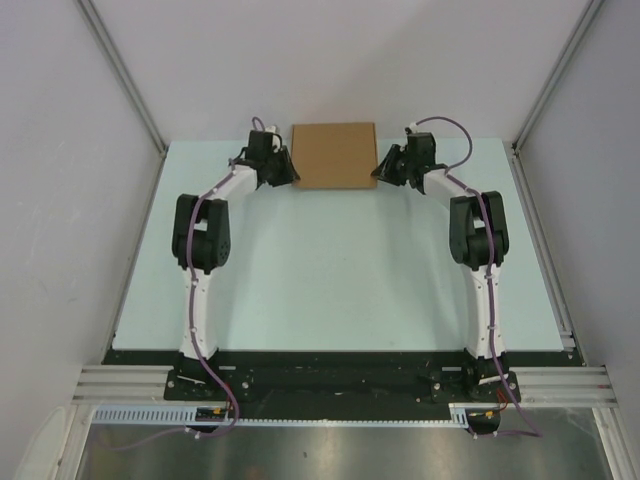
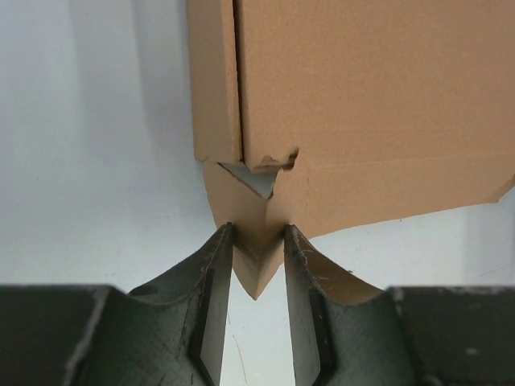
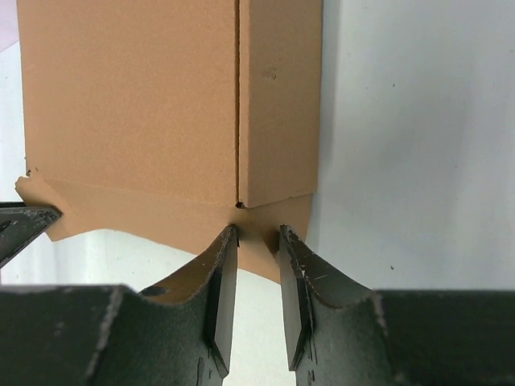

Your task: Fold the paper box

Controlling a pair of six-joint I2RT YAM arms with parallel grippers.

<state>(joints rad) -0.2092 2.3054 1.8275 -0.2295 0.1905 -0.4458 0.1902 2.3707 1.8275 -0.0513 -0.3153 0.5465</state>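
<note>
The paper box [image 1: 334, 155] sits at the surface's [image 1: 330, 270] far edge between the arms, left jaws and right jaws each clamped on a near corner flap.

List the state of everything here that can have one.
box: folded into a flat carton, top closed; small ragged gap at its near left corner.
near flap: sticks out along the box's near side, both ends pinched.
left claw: shut on the flap's left corner.
right claw: shut on the flap's right corner.
</note>
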